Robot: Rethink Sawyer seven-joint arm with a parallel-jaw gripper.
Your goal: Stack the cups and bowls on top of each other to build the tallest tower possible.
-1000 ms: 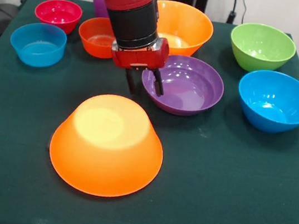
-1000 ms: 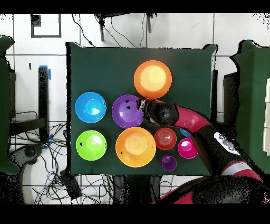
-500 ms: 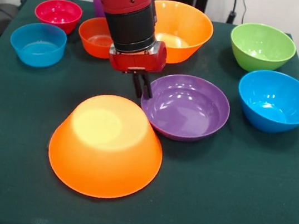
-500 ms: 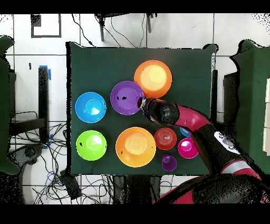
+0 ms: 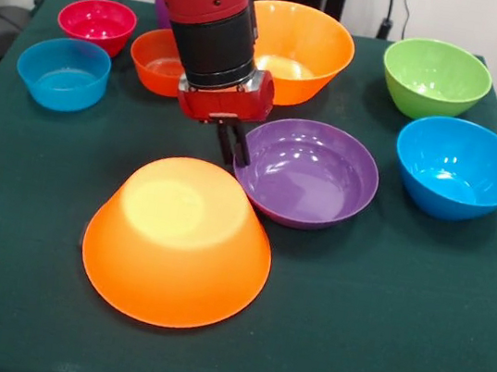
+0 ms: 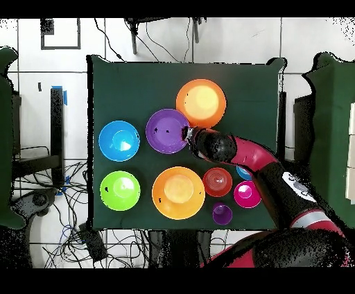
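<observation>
while the tool (image 5: pixel 234 146) pinches the purple bowl (image 5: pixel 311 174) rim, the bowl touches the upturned orange bowl (image 5: pixel 178 241).

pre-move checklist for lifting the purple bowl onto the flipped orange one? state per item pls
1. Gripper shut on the purple bowl at its rim: ok, the fingers are pinched at the rim edge next to the upside-down orange bowl.
2. Grip secure enough to lift: cannot tell, it holds the rim at one side only.
3. Upside-down orange bowl's flat base free to take a bowl: ok.
4. Purple bowl clear of its neighbours: not ok, its rim looks to be against the upside-down orange bowl.
5. Blue bowl and upright orange bowl out of the lift path: ok, both stand apart.
</observation>
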